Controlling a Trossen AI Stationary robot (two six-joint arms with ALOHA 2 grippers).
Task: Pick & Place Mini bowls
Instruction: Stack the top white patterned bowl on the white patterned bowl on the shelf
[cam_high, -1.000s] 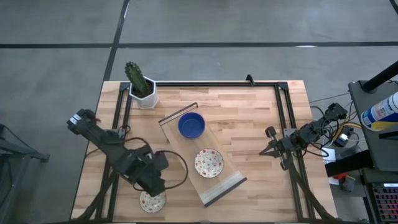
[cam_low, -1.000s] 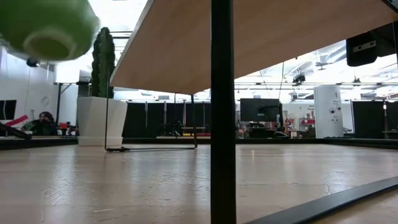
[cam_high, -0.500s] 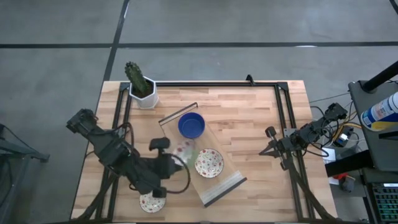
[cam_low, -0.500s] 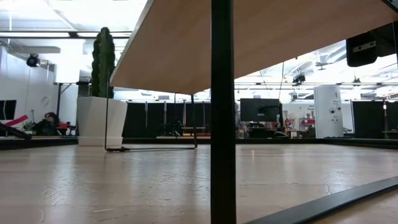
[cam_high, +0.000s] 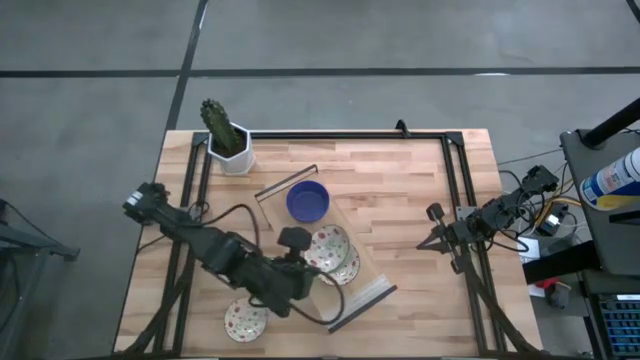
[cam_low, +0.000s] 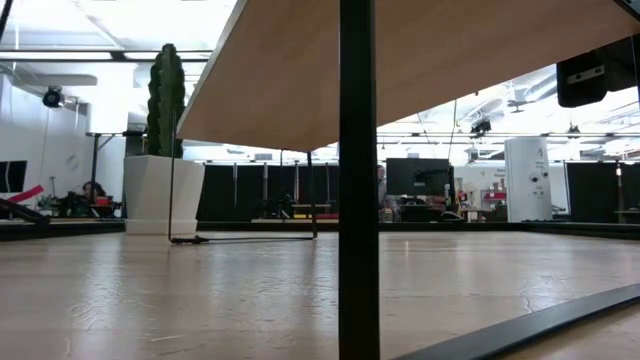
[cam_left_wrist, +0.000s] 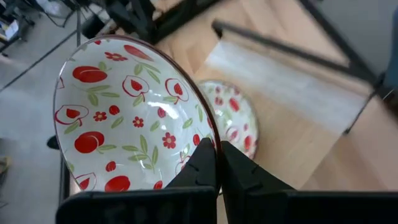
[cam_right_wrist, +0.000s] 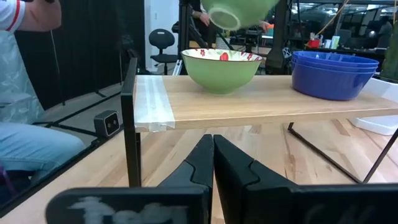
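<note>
The wooden table (cam_high: 400, 190) carries a raised shelf (cam_high: 362, 285), potted cactus (cam_high: 228, 140), and floral bowl (cam_high: 243, 322).

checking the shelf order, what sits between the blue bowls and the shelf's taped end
A green-sided floral bowl sits on the wooden shelf between the blue bowls and that end, in the right wrist view.

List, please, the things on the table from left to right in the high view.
Cactus pot → floral bowl on the bare table → left hand carrying a floral bowl → right hand. The blue bowl and the floral bowl on the raised board overlap these in order, so I leave them out.
</note>
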